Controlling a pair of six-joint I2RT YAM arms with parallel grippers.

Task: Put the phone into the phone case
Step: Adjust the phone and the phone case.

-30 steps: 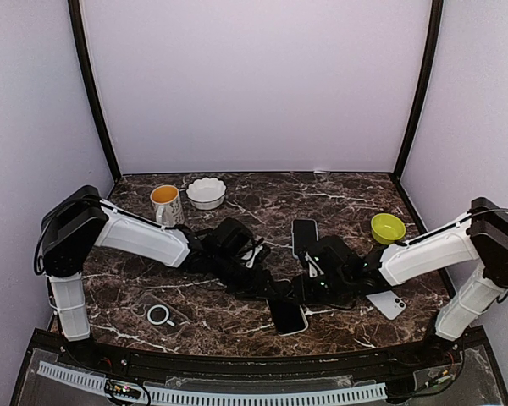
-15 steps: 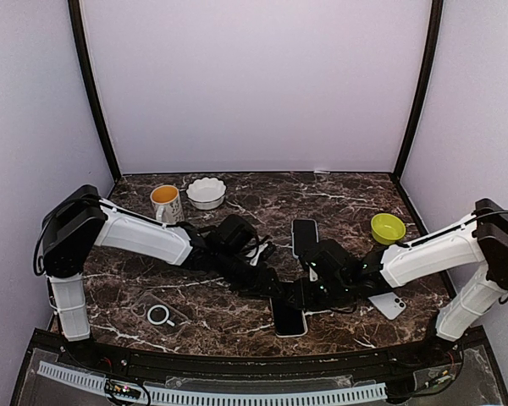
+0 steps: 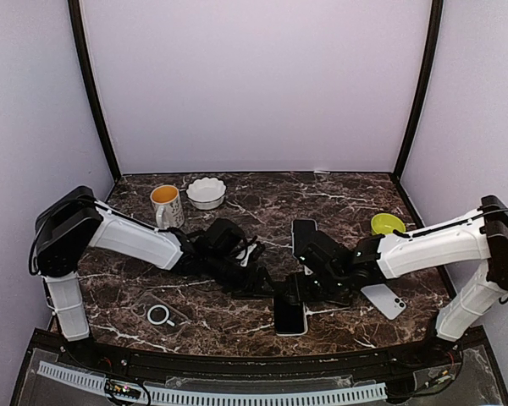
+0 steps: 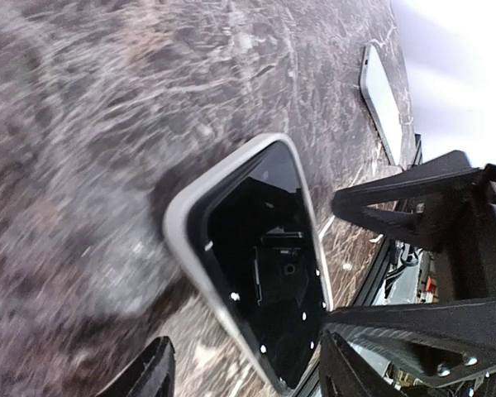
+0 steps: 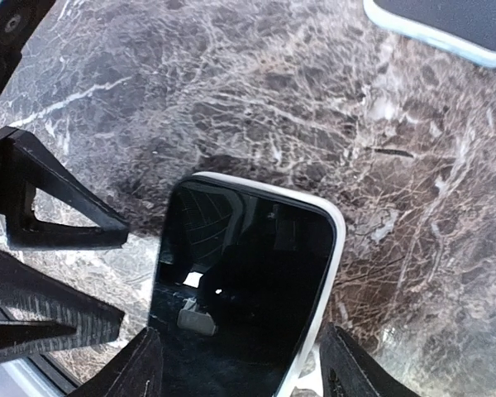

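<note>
The phone [image 3: 289, 317] lies flat near the table's front edge, with a black screen and a pale rim. It also shows in the left wrist view [image 4: 260, 260] and the right wrist view [image 5: 244, 277]. A clear phone case [image 3: 157, 314] with a white ring lies at the front left, apart from both arms. My left gripper [image 3: 271, 286] is open at the phone's far left corner, and in its own view [image 4: 240, 376] the phone's end lies between the jaws. My right gripper [image 3: 299, 293] is open, with its jaws [image 5: 236, 372] on either side of the phone.
A second dark phone [image 3: 303, 235] lies behind the grippers. A white phone-shaped slab [image 3: 385, 300] lies at the right, back up. A green bowl [image 3: 387, 224], a mug [image 3: 165, 203] and a white bowl [image 3: 206, 192] stand further back.
Both grippers have opened wider over the phone's far end, and their fingers now nearly meet. The phone has turned slightly straighter on the table.
</note>
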